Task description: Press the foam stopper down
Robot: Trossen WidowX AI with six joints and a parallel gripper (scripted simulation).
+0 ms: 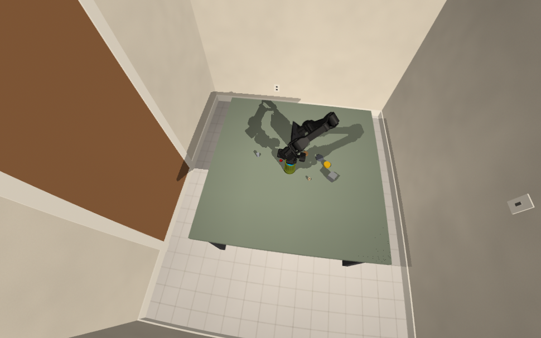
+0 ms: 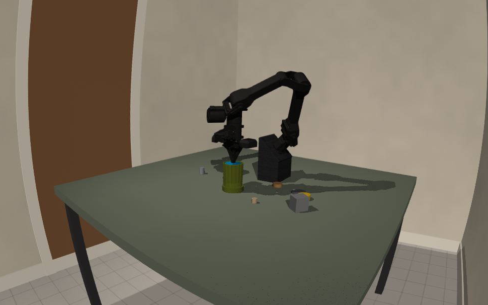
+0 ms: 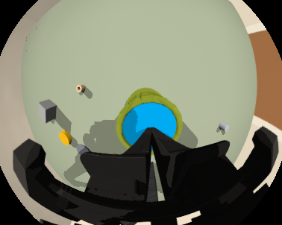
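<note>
An olive-green ribbed jar (image 2: 233,177) stands upright near the middle of the green table, and also shows in the overhead view (image 1: 290,168). A blue foam stopper (image 3: 150,124) fills its mouth; its top shows as a thin blue band at the rim (image 2: 233,163). My gripper (image 2: 234,159) is shut with nothing between the fingers. It points straight down, and its tips meet the stopper's top near the centre. In the wrist view the closed fingers (image 3: 151,133) cover the near part of the stopper.
The arm's black base (image 2: 273,159) stands behind the jar. Nearby lie a grey cube (image 2: 298,202), a yellow piece (image 2: 305,194), a brown disc (image 2: 276,184), a small tan spool (image 2: 253,200), a small grey cylinder (image 2: 201,170) and a red dot (image 1: 280,160).
</note>
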